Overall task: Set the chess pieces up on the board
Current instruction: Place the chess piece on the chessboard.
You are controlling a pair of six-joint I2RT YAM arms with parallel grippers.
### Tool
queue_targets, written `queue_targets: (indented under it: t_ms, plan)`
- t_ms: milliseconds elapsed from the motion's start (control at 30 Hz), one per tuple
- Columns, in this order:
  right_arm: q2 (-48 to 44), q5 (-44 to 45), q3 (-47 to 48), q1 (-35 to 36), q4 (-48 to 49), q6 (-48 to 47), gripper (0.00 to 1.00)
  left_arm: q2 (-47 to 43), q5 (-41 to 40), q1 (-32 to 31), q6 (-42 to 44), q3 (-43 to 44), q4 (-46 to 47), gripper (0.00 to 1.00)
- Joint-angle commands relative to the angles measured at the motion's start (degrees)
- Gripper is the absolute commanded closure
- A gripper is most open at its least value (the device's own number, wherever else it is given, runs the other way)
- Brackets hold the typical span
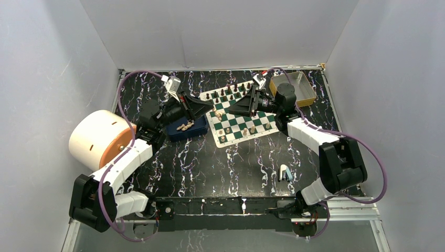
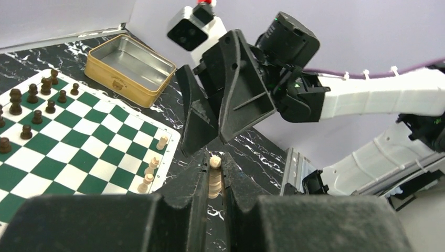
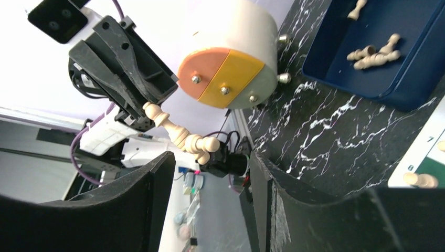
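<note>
My left gripper (image 2: 215, 167) is shut on a cream chess piece (image 2: 214, 177), which lies lengthwise between its fingers above the board's left edge. The same piece (image 3: 181, 134) sticks out toward my right gripper (image 3: 210, 170), whose jaws stand open just short of its free end, touching nothing. In the top view the two grippers meet tip to tip, left (image 1: 214, 111) and right (image 1: 231, 110). The green and white board (image 1: 236, 122) carries dark pieces (image 1: 231, 92) on its far rows and a few cream pieces (image 1: 244, 131) near its front edge.
A blue tray (image 1: 176, 135) left of the board holds several loose cream pieces (image 1: 184, 126). A yellow-rimmed tin (image 1: 292, 88) stands open at the back right. A white and orange drum (image 1: 99, 139) sits at the left. A small pale blue object (image 1: 284, 173) lies front right.
</note>
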Motion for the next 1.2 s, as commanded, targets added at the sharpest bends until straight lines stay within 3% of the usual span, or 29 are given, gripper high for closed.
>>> queue_targets:
  t_ms: [0,667,1167]
  plan:
    - [1.1,-7.79,2.7,0.26,3.52,3.73,0.37,0.12,6.36,-0.13,3.89,3.13,2.56,1.0]
    - [5.68,-9.29,3.5,4.42,9.81,10.52,0.34,2.85,9.42,-0.17,5.66,3.56,4.69,1.0]
    - [7.24,-8.79,0.85,4.67,20.11,16.56,0.45,2.0,10.53,-0.13,5.76,2.99,5.07,1.0]
